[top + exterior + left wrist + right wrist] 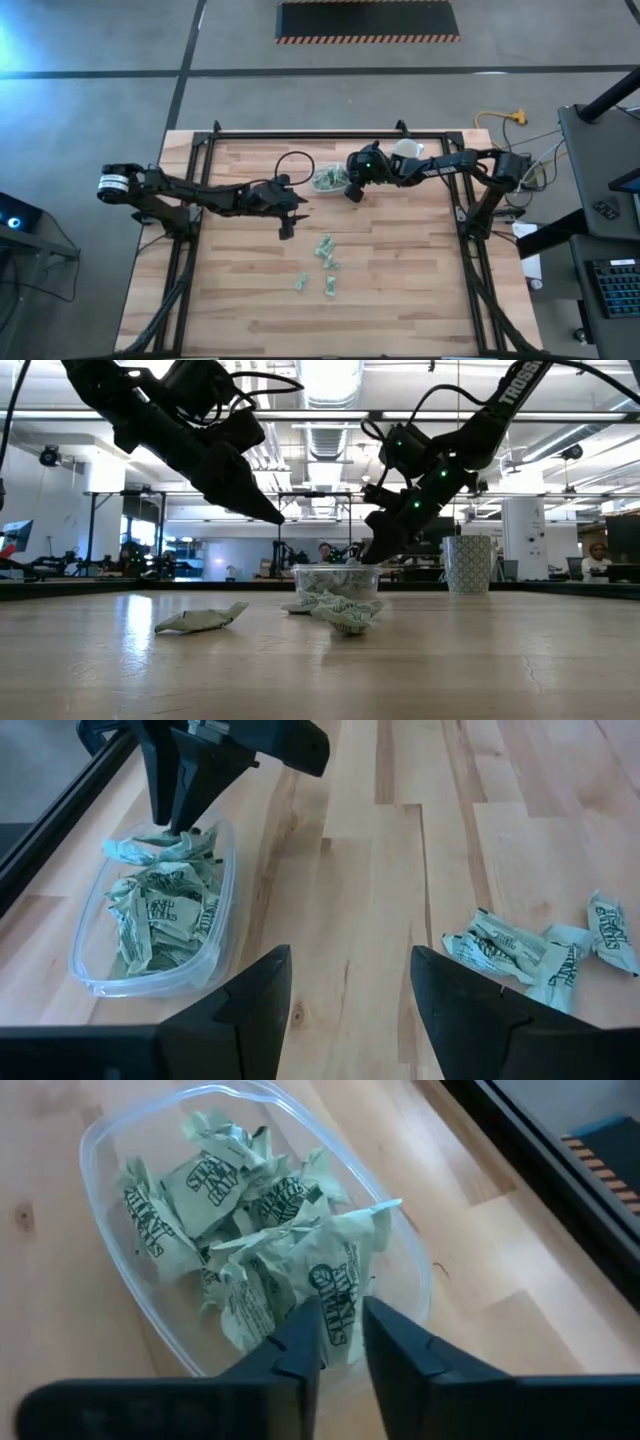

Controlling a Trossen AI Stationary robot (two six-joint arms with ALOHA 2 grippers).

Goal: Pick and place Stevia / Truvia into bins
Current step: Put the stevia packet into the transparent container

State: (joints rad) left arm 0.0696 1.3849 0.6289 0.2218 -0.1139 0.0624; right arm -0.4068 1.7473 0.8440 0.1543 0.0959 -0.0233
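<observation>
The clear container already held many packets. The right gripper, over it, pinched one more; the left gripper hovered open. Several loose packets remained on the bench.

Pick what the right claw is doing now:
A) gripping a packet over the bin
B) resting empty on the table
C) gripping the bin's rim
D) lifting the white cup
A: the right claw pinches a packet above the bin, which is already full of packets.

Crumpled green-white packets lie loose near the part-filled clear bin.
</observation>
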